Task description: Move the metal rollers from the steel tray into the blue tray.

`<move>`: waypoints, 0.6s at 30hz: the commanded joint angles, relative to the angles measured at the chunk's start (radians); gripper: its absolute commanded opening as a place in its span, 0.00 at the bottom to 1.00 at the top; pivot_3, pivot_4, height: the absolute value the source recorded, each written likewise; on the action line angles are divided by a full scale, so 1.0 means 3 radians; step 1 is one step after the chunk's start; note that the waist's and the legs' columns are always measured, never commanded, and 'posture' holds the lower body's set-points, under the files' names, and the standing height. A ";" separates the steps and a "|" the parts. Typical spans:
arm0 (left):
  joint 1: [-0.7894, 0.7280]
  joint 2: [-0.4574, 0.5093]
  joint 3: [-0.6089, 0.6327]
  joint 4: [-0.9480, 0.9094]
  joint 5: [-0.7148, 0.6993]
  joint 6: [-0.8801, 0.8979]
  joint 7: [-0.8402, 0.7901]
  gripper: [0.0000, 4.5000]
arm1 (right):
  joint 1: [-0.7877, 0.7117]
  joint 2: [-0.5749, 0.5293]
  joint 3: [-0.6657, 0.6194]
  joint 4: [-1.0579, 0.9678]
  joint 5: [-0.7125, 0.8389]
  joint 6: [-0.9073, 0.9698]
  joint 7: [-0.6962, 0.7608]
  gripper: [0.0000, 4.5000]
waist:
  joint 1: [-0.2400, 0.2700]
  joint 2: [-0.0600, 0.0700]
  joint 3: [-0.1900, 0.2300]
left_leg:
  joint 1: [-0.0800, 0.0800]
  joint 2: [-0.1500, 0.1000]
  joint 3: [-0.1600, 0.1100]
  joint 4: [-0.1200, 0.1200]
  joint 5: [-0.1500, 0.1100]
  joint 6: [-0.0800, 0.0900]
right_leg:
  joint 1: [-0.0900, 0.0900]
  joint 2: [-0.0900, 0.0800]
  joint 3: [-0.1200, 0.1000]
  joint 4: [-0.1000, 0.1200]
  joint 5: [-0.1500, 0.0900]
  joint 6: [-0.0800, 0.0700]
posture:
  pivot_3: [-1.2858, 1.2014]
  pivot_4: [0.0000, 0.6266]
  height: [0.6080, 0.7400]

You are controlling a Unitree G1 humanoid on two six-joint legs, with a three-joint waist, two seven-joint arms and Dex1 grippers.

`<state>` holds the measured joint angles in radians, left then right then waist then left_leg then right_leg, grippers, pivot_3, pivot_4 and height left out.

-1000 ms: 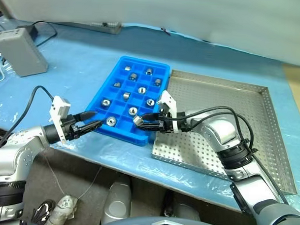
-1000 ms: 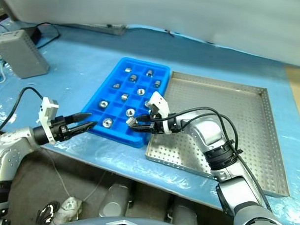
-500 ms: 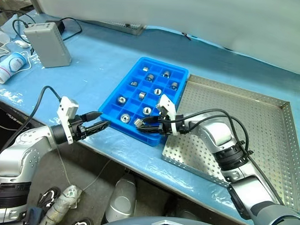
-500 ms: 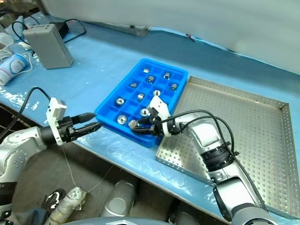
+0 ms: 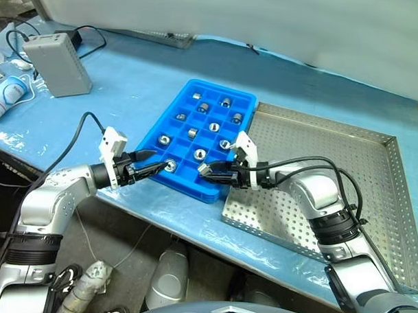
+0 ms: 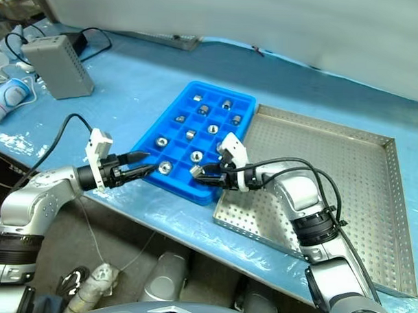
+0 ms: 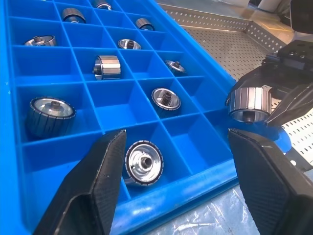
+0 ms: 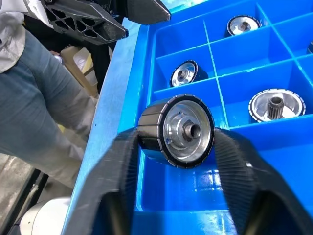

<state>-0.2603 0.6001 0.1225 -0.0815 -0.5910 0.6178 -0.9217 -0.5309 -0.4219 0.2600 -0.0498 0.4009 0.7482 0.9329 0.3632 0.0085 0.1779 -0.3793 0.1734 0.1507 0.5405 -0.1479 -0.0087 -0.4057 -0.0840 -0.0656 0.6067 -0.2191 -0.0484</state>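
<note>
Head views: the blue tray (image 5: 196,139) lies on the counter (image 5: 122,85) with its long side against the steel tray (image 5: 346,168). About ten rollers (image 5: 193,133) sit one to a cell, small and shiny; at this range their tops are hard to make out. The right claw (image 6: 200,174) reaches over the blue tray's near corner with a roller (image 6: 197,172) between its fingers. The left claw (image 5: 156,163) stands off the tray's near-left edge, fingers apart and holding nothing, with one roller in the cell just past its tips. A grey box (image 5: 58,62) sits far off to that claw's side.

Left wrist view: the left claw (image 7: 176,166) gapes wide over the tray's near rim. A roller (image 7: 143,162) lies between the fingers in the closest cell: a silver disc with a ribbed rim and a centre hole. Across from it the right claw (image 7: 274,105) carries its roller (image 7: 248,103), partly hidden by the black fingers.

Right wrist view: the right claw (image 8: 176,147) clamps the ribbed roller (image 8: 177,130) side-on, hub showing, above an empty corner cell; the fingertips are hidden behind it. A person's jeans (image 8: 39,107) stand beyond the counter edge.
</note>
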 commanded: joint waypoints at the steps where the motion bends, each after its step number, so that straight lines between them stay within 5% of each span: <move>1: -0.0050 0.0009 0.0015 -0.0078 -0.0025 -0.0003 0.0003 0.78 | -0.0002 0.0018 -0.0065 -0.0138 0.0066 0.0071 -0.0042 0.77 | -0.0004 0.0000 0.0000 | 0.0000 0.0000 0.0000 0.0000 0.0000 0.0000 | 0.0000 0.0000 0.0000 0.0000 0.0000 0.0000 | 0.68 0.24 1.00; 3: -0.0065 0.0011 0.0015 -0.0061 -0.0026 -0.0002 -0.0004 0.78 | -0.0024 0.0039 -0.0098 -0.0134 0.0120 0.0167 -0.0056 0.92 | -0.0009 0.0000 0.0000 | 0.0000 0.0000 0.0000 0.0000 0.0000 0.0000 | 0.0000 0.0000 0.0000 0.0000 0.0000 0.0000 | 0.68 0.24 1.00; 9: -0.0192 -0.0018 -0.0006 0.0149 0.0015 -0.0123 -0.0102 0.78 | -0.0058 0.0011 -0.0262 -0.0180 0.0157 0.0153 -0.0136 0.92 | -0.0007 0.0000 0.0000 | 0.0001 0.0000 0.0000 0.0001 0.0000 -0.0001 | 0.0001 0.0000 0.0000 0.0000 0.0000 0.0000 | 0.67 0.24 1.00; 18: -0.0800 -0.0429 -0.0296 0.1012 0.0383 -0.0705 -0.0211 0.78 | 0.0135 -0.0084 -0.1264 -0.0488 0.0309 0.0206 -0.0821 0.92 | -0.0053 -0.0002 -0.0001 | -0.0001 -0.0001 0.0001 0.0002 0.0004 -0.0006 | 0.0001 0.0000 0.0001 0.0001 0.0001 0.0001 | 0.62 0.24 1.00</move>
<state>-0.4513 0.4877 0.0407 0.1862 -0.5000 0.4639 -0.9812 -0.5092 -0.4409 -0.0516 -0.1541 0.4773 0.8164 0.7372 0.3473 0.0078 0.1775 -0.3799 0.1730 0.1508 0.5412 -0.1462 -0.0115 -0.4053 -0.0839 -0.0654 0.6066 -0.2189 -0.0481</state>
